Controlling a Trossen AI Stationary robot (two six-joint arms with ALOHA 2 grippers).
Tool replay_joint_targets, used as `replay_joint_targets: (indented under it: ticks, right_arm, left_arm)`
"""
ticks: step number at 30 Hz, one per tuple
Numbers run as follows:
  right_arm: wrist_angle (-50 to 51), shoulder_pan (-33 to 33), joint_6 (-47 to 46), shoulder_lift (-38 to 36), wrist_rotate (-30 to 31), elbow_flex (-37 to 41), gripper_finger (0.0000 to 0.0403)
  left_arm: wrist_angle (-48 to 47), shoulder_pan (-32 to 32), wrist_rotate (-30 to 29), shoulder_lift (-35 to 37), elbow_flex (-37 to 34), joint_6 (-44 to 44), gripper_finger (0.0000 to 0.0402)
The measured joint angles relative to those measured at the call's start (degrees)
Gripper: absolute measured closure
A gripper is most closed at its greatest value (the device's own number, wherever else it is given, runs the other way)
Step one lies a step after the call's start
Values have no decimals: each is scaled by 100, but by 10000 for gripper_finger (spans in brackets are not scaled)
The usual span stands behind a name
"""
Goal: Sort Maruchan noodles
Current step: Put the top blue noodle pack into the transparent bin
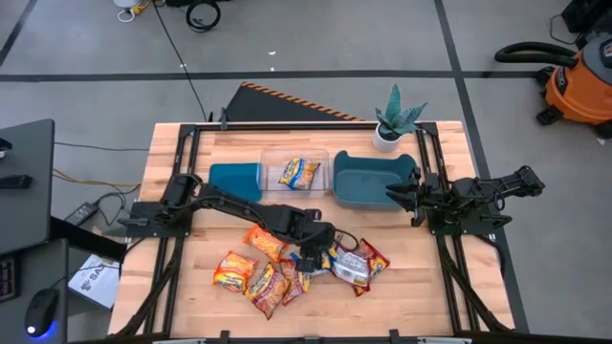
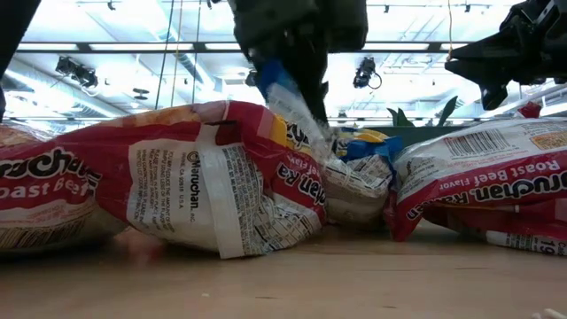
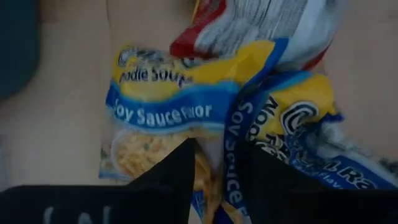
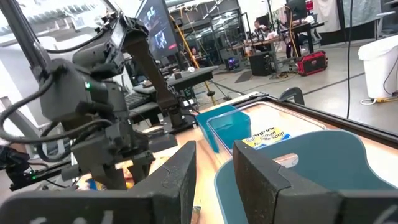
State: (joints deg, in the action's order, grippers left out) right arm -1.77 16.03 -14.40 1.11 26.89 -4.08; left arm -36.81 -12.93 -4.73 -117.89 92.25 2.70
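Note:
A pile of Maruchan noodles [image 1: 277, 272] lies on the table's near middle: orange-yellow packets [image 1: 234, 269], red/silver ones [image 1: 361, 263] and blue-and-yellow ones [image 3: 158, 118]. My left gripper [image 1: 311, 254] is down over the pile, closing on a blue-and-yellow soy sauce packet [image 3: 280, 124]. One more packet [image 1: 299, 173] lies flat in the clear bin [image 1: 273, 158]. My right gripper [image 1: 394, 196] hovers open above the larger teal bin [image 1: 373, 182] and touches nothing. My left gripper [image 3: 214, 183] is about to pinch the blue-and-yellow packet by one edge [image 3: 231, 165] between its two fingers, coming from above and pointing down. In the low view that end [image 2: 279, 93] sticks up slanting under the fingers, while the packet's lower end [image 2: 354, 182] still rests among the other packets.
A small teal bin [image 1: 234, 180], the clear bin and the larger teal bin stand in a row across the table's far middle. A potted plant [image 1: 395, 119] sits at the far right corner. Red roast beef packets [image 2: 204, 177] crowd close around the one my left gripper is closing on.

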Motion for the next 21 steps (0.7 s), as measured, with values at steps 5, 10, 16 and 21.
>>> replay_joint_targets:
  ticks: [5, 10, 16, 21]
  right_arm:
    - [-17, 0, 0, 0, 1, 0, 291]
    - [-14, 0, 0, 0, 2, 0, 291]
    - [-39, 0, -1, 1, 1, 0, 292]
    - [-49, 0, 0, 0, 1, 0, 292]
  left_arm:
    - [-35, 25, -53, 10, 2, -35, 324]
    - [-119, 85, -60, 131, 2, -7, 376]
    - [-240, 200, -60, 377, 7, 259, 391]
    - [-501, 327, -156, 560, 41, 265, 395]
